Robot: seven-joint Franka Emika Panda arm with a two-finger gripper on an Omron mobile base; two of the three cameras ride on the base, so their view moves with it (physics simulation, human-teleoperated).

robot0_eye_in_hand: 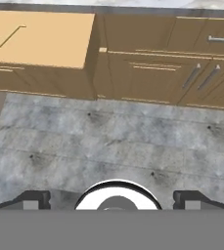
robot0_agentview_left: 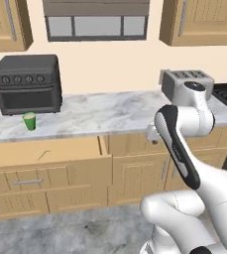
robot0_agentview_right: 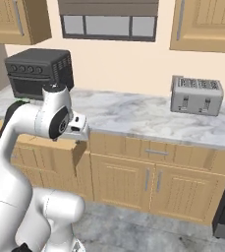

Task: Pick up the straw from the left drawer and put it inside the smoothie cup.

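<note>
Inside the light-wood left drawer (robot0_eye_in_hand: 40,39) lies the thin bent straw (robot0_eye_in_hand: 11,36), tool (robot0_eye_in_hand: 111,200) fingers apart.

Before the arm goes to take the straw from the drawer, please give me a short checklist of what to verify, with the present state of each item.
1. The left drawer is pulled out: ok.
2. The straw lies loose on the drawer floor, with nothing on top of it: ok.
3. The gripper is open and holds nothing: ok.
4. The gripper is above the straw: not ok; in the hand view it points at the floor in front of the cabinets, and the straw is far toward the upper left.
5. The smoothie cup stands upright on the counter, in front of the toaster oven: ok.
6. The cup has room for the straw: cannot tell.
</note>
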